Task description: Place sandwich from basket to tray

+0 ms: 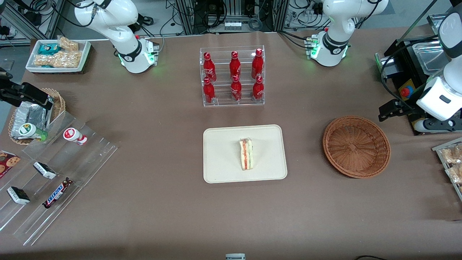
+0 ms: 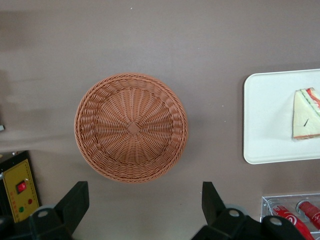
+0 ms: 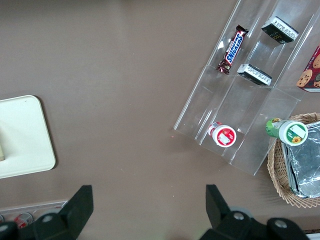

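The sandwich (image 1: pixel 246 154) already lies on the tray (image 1: pixel 220 169) at frame centre; the basket (image 1: pixel 356 146) sits empty. The gripper (image 1: pixel 388 110), fingers spread empty at the right edge, should simply retreat clear.

"SNICKERS" on the chocolate bar (image 1: pixel 57 193) in the clear acrylic rack (image 1: pixel 54 173); Coca-Cola script on the red bottles (image 1: pixel 235 76).

Woven wicker, ridged and matt, forms the basket (image 2: pixel 131 127) below the open gripper (image 2: pixel 145 210), whose fingers (image 2: pixel 75 202) look like dull black plastic. The tray (image 2: pixel 272 120), farther off, is smooth and matt; the sandwich (image 2: pixel 306 114) on it shows soft pale bread.
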Controlling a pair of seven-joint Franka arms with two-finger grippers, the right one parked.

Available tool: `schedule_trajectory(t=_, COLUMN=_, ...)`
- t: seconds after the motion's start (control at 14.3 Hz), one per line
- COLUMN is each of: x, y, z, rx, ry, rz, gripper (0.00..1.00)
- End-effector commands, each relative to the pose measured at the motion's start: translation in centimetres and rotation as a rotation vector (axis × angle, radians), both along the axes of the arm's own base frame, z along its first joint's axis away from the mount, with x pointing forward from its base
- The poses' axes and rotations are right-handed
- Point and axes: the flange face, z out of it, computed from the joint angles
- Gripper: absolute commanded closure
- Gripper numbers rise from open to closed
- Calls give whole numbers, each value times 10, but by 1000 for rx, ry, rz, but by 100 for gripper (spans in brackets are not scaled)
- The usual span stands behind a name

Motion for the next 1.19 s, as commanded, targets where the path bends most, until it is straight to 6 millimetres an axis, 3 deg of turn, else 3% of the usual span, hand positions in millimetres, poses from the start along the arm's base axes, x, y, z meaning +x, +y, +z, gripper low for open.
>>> schedule_trajectory(t=0.0, x=-12, y=-17, z=22, rx=35, ry=20, rz=-68, gripper=0)
schedule_trajectory(t=0.42, x=-15, y=-36, z=23, rx=72, ry=31, rz=-115, gripper=0)
schedule_trajectory(t=1.12, x=-16, y=-31, z=27, rx=16, ry=29, rz=-91, gripper=0)
